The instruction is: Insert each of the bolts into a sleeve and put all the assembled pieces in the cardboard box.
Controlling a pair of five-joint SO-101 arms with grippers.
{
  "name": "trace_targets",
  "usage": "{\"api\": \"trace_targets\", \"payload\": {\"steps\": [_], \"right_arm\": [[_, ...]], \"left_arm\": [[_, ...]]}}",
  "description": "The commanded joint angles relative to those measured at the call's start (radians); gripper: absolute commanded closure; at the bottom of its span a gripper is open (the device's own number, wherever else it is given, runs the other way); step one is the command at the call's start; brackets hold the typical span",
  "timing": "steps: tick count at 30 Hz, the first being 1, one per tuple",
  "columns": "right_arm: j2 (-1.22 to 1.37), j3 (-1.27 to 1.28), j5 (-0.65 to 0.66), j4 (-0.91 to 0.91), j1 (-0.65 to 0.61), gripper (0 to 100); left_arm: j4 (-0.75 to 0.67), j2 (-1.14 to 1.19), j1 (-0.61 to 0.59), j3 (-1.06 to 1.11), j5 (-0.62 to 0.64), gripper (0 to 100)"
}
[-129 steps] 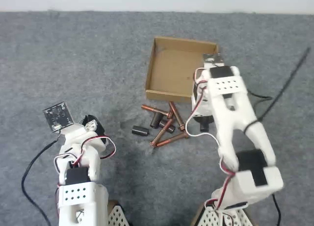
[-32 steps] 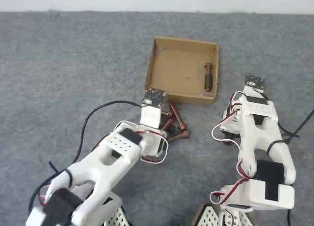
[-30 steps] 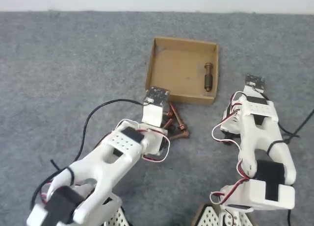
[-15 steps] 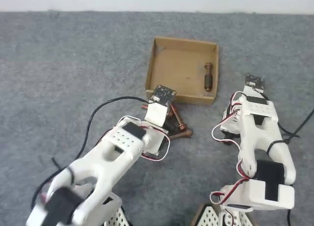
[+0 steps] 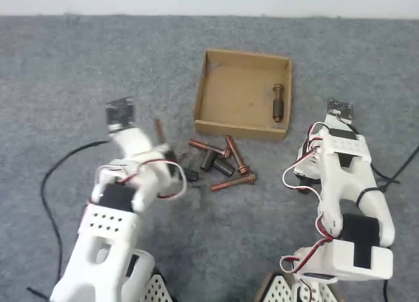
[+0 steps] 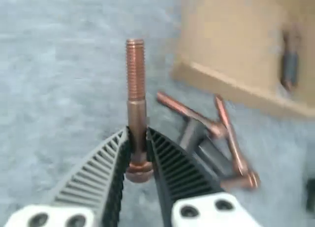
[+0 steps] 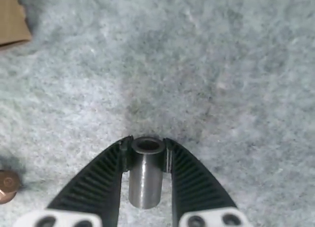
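Swinging back from the pile of loose bolts and sleeves (image 5: 219, 163), my left arm (image 5: 118, 204) now sits at the pile's nine o'clock. At the pile's twelve o'clock lies the cardboard box (image 5: 241, 128), with one assembled piece (image 5: 278, 103) by its three o'clock wall. My left gripper (image 6: 138, 134) pinches a copper bolt (image 6: 135, 74) near the head, thread free. My right gripper (image 7: 146, 142), at the pile's three o'clock, pinches a dark sleeve (image 7: 145, 180), bore open. Both look rigid, light and slick, so I judge firm grips clear of the mating ends safest.
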Motion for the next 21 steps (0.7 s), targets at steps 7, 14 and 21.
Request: {"api": "trace_targets", "payload": {"steps": [7,14,21], "right_arm": [[-0.015,-0.029,0.014,-0.002,0.005,97.5],[-0.015,-0.029,0.014,-0.002,0.005,97.5],[-0.015,-0.029,0.014,-0.005,0.005,97.5]], "left_arm": [[-0.155,0.180,-0.158,0.005,0.137,99],[-0.230,0.480,-0.158,-0.097,0.137,92],[-0.160,0.470,-0.158,-0.124,0.129,77]]}}
